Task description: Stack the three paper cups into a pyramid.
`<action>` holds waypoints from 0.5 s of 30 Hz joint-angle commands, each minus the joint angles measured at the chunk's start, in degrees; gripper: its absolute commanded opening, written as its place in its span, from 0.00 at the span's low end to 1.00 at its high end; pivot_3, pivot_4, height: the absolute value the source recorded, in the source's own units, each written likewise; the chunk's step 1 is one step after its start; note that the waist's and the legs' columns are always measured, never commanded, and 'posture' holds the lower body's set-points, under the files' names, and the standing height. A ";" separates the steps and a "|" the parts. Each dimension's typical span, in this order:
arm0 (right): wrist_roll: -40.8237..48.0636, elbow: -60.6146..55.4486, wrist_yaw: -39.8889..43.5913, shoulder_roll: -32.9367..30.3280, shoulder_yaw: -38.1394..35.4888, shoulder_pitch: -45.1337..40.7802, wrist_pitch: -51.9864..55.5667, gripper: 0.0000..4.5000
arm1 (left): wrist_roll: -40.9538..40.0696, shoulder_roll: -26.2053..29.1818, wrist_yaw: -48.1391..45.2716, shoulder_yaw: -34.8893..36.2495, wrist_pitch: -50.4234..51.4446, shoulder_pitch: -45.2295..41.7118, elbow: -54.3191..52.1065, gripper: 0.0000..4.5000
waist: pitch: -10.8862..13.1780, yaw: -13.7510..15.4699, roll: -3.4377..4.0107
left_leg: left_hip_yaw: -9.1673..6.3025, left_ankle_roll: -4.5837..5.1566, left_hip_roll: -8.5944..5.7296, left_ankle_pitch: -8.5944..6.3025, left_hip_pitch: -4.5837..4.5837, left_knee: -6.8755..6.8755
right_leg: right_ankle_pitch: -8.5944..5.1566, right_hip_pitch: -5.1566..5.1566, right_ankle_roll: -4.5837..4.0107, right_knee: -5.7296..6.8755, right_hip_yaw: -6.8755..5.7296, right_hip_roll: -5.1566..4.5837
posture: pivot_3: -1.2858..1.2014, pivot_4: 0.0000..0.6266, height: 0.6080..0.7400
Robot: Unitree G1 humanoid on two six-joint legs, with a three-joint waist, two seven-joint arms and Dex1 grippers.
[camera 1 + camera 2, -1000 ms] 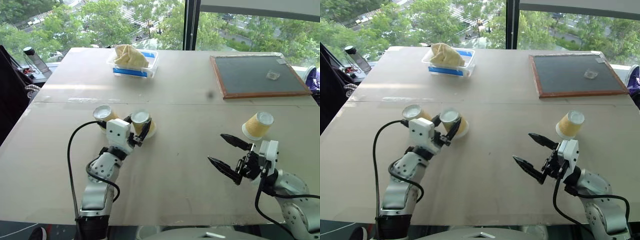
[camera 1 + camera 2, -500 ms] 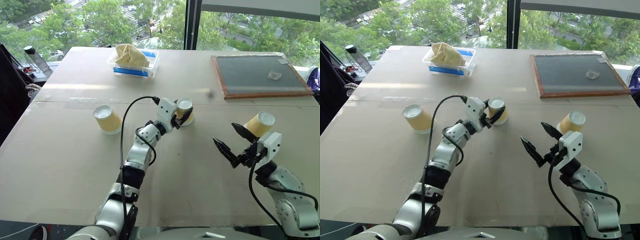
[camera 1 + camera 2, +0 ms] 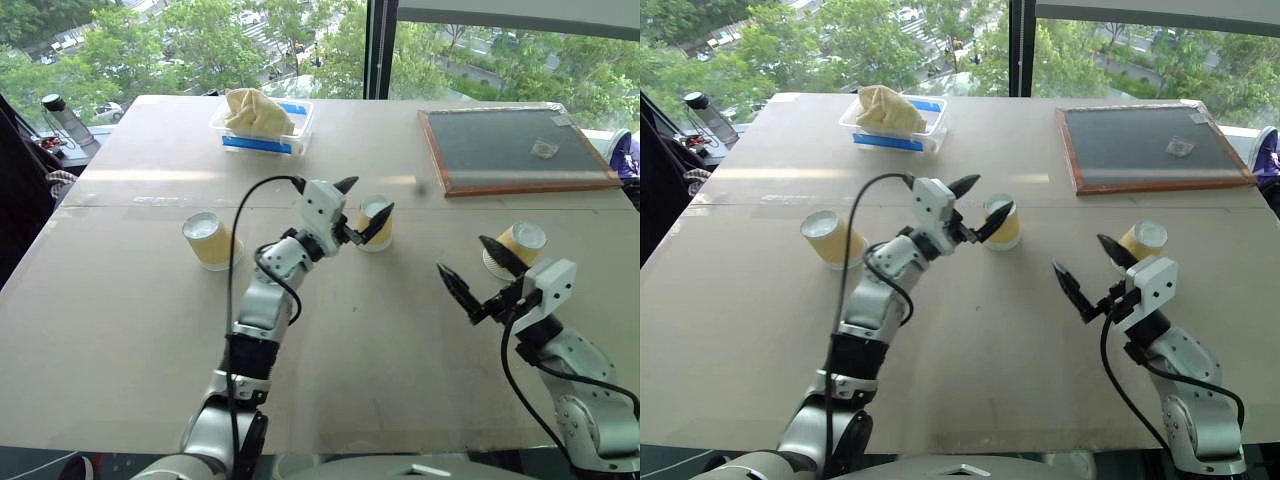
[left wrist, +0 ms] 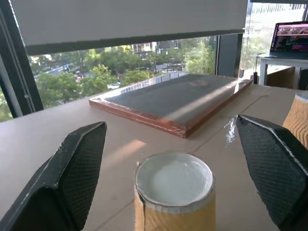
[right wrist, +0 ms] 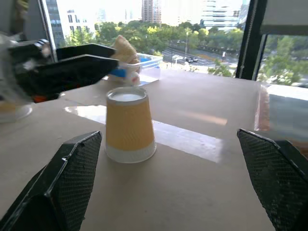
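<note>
Cups: three yellow paper cups are stood upside down, apart, on the table [image 3: 330, 330].
Left cup [image 3: 209, 240]: placed alone, toward the table's left side.
Middle cup [image 3: 375, 222]: set mid-table, between the spread fingers of the left pincer [image 3: 362, 205], ungripped.
Right cup [image 3: 520, 246]: seen just behind the right pincer [image 3: 470, 268].
Right pincer: held wide open, empty.
</note>
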 commanded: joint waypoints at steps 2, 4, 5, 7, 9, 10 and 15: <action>-3.71 1.92 -4.99 0.42 -4.25 -2.99 -2.80 1.00 | -7.89 6.56 -1.81 4.37 11.57 5.04 -16.57 0.98 | 0.01 -0.43 0.03 | 0.00 0.00 0.00 0.00 0.01 0.00 | 0.00 0.00 0.00 0.00 0.00 0.02 | 0.52 0.24 1.00; -5.32 3.99 -7.10 0.44 -5.36 -4.26 -2.28 1.00 | -13.30 11.95 -4.39 6.99 17.38 9.02 -23.99 0.98 | 0.04 -0.69 0.03 | -0.05 0.00 0.04 0.00 0.03 -0.01 | 0.00 -0.01 -0.01 0.02 0.05 0.00 | 0.52 0.24 1.00; -6.43 5.13 -8.53 0.51 -5.62 -4.82 -1.46 1.00 | -16.71 14.83 -6.03 8.56 20.23 11.12 -27.40 0.98 | 0.06 -0.74 0.09 | -0.07 -0.01 0.10 0.00 0.00 -0.01 | -0.01 -0.03 -0.01 0.02 0.06 0.00 | 0.52 0.24 1.00; -7.90 7.08 -10.44 0.76 -5.98 -5.81 -0.93 1.00 | -22.69 20.22 -9.15 11.70 24.49 14.62 -32.68 0.98 | 0.08 -0.75 0.11 | -0.03 -0.01 0.11 0.00 0.00 -0.04 | -0.01 -0.07 -0.01 0.02 0.10 -0.02 | 0.52 0.24 1.00; -8.88 8.43 -11.71 0.92 -6.15 -6.54 -0.71 1.00 | -27.84 24.07 -10.79 14.85 27.27 16.74 -36.05 0.98 | 0.10 -0.83 0.12 | 0.00 -0.01 0.13 0.00 -0.03 -0.04 | -0.01 -0.11 -0.02 0.02 0.11 -0.02 | 0.52 0.24 1.00; -8.93 9.32 -12.48 1.17 -6.33 -7.05 0.05 1.00 | -30.43 26.30 -11.92 16.69 28.42 17.81 -37.62 0.98 | 0.14 -0.72 0.18 | 0.02 -0.01 0.13 0.00 -0.01 -0.04 | -0.01 -0.11 -0.02 0.03 0.13 -0.03 | 0.52 0.24 1.00; -8.06 13.02 -14.56 2.08 -7.36 -8.99 2.47 1.00 | -34.29 32.42 -15.44 21.06 29.58 22.42 -40.74 0.98 | 0.15 -0.91 0.21 | 0.10 -0.01 0.07 0.00 0.06 -0.03 | -0.14 -0.10 -0.25 0.06 0.19 -0.03 | 0.52 0.24 1.00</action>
